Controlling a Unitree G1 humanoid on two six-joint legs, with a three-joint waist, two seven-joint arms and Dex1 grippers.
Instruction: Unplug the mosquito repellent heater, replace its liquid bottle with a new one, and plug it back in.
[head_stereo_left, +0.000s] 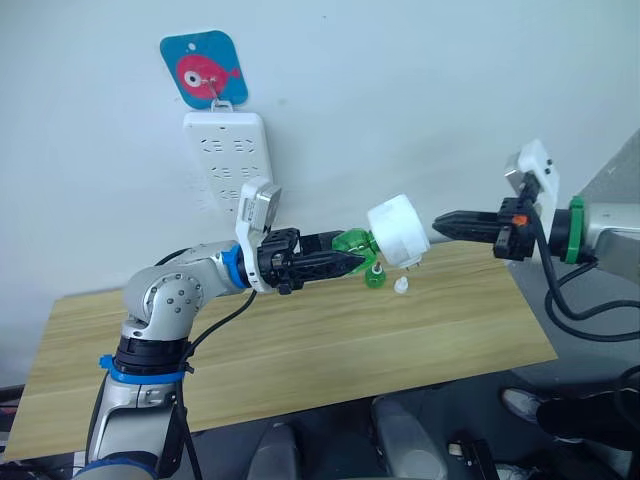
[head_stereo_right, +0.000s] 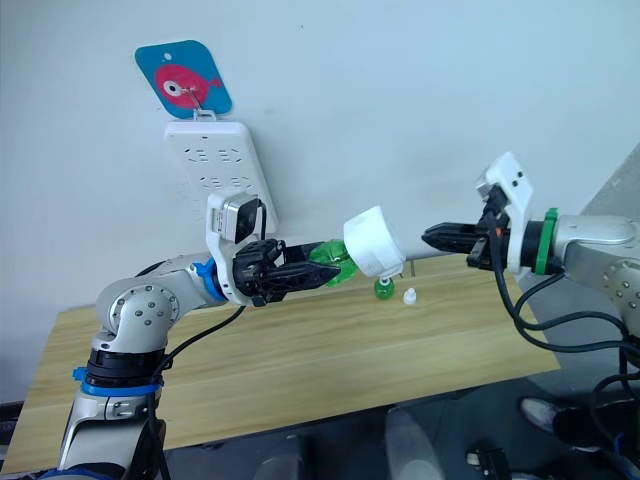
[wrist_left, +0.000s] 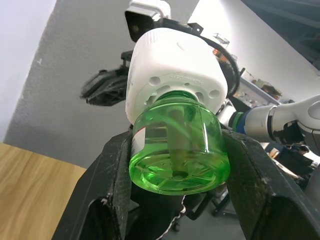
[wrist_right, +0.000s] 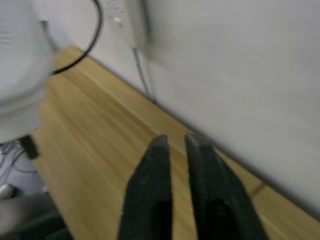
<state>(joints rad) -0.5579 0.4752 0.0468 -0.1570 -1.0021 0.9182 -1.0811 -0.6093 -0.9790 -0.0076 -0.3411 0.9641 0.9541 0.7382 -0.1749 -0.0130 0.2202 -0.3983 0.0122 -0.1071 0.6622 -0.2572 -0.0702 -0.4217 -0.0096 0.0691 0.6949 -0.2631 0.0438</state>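
The white mosquito repellent heater (head_stereo_left: 398, 230) hangs in the air above the table's back edge, unplugged, with a green liquid bottle (head_stereo_left: 350, 242) still seated in its underside. My left gripper (head_stereo_left: 345, 261) is shut on that bottle; in the left wrist view both black fingers (wrist_left: 112, 175) press its sides (wrist_left: 175, 150). Just to the right of the heater, my right gripper (head_stereo_left: 442, 222) points at it, shut and empty, with a small gap between them. A second small green bottle (head_stereo_left: 375, 276) stands on the table below the heater, and a white cap (head_stereo_left: 401, 286) lies beside it.
A tall white power strip (head_stereo_left: 232, 155) hangs on the wall under a blue fish hook (head_stereo_left: 204, 68), behind my left arm. The wooden table (head_stereo_left: 300, 350) runs along the wall. Black cables trail from my right arm past the table's right end.
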